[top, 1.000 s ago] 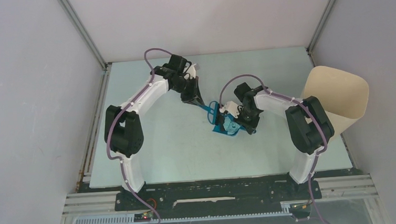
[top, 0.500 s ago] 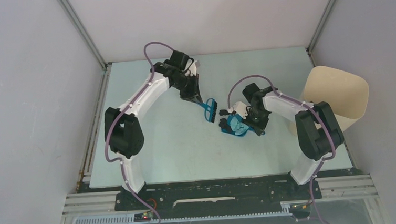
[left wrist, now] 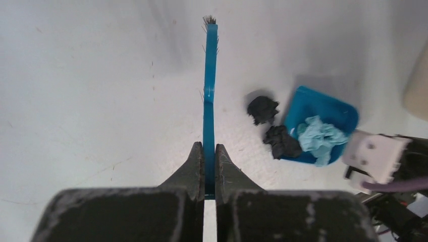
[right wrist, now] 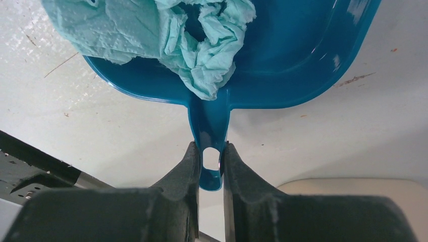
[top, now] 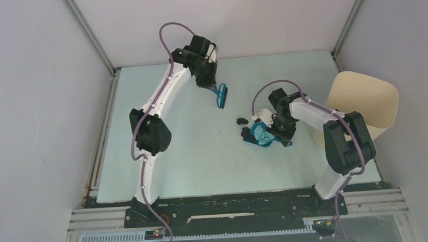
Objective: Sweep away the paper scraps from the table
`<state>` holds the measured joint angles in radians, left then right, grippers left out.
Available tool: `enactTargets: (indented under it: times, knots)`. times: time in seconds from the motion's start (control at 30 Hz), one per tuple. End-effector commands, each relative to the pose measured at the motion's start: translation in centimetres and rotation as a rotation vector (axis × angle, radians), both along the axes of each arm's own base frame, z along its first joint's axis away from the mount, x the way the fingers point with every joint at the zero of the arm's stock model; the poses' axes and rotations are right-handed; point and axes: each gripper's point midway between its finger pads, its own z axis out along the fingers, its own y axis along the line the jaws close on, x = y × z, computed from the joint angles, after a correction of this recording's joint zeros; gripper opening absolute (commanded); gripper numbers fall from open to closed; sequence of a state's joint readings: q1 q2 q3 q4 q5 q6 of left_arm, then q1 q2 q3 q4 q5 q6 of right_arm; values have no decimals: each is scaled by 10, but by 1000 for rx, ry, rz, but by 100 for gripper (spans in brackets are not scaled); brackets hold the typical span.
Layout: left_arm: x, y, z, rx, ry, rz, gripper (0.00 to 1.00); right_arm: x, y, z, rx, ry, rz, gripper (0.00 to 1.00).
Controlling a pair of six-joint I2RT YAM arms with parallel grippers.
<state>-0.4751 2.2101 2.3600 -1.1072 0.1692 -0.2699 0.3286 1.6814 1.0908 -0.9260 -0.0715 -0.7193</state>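
1. So, where things sit: the paper scraps (left wrist: 318,137) are right of the table's (top: 203,161) middle, nearer its right edge. Most lie in the dustpan (left wrist: 325,108). One loose black scrap (left wrist: 262,108) lies on the bare table just beside the pan's mouth, not touching it.
2. Risk no. 1: the loose black scrap gets left behind if the pan goes to the bin (top: 364,105) now. The brush (left wrist: 209,91) hangs well apart from it, toward the far edge, so nothing is placed to push it in.
3. Risk no. 2: a second black scrap (left wrist: 281,142) sits right at the pan's lip. Any forward tilt or jerk and it prob. slides off. The light blue wad (right wrist: 192,35) is bulky and hangs over one side rim, so it could tumble too.
4. Risk no. 3: the right gripper (right wrist: 209,148) pinches only the end of the pan's thin handle, w/ all the load out front, so the pan may twist btwn the jaws. The left gripper (left wrist: 209,147) has its jaws pressed tight on the flat brush handle, which could pivot on a hard stroke.
5. Can't tell if the pan rests on the table or is raised.
6. Count: black scraps 2; light blue wad 1 (maybe several pcs bunched, can't tell); dustpan 1; brush 1; bin 1; arms 2.
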Motion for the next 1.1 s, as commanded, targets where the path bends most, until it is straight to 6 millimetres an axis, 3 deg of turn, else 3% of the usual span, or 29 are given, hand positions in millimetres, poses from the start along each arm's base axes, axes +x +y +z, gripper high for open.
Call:
enactTargets:
  times: [0.0,0.17,0.33,0.57,0.67,0.9,1.07]
  knots:
    - [-16,8,-35,70,122,-40,0,-3,-3,10,-4,-19,13,12]
    - [-26,-9,-49,6,192,-91,0,-3,-5,7,-20,-13,19,12]
    - [-43,-44,-59,-132,284,-180,0,0,-3,1,-23,-10,22,12]
    - [-73,-69,-67,-147,344,-243,0,5,-1,-6,-18,-5,24,12]
    - [-84,-74,-64,-156,345,-248,0,8,4,-7,0,-2,21,11]
    - [-95,-87,-32,-201,294,-265,0,19,13,-8,37,-23,12,11]
    - [-90,-89,-22,-200,257,-248,0,21,15,-7,78,-24,-4,11]
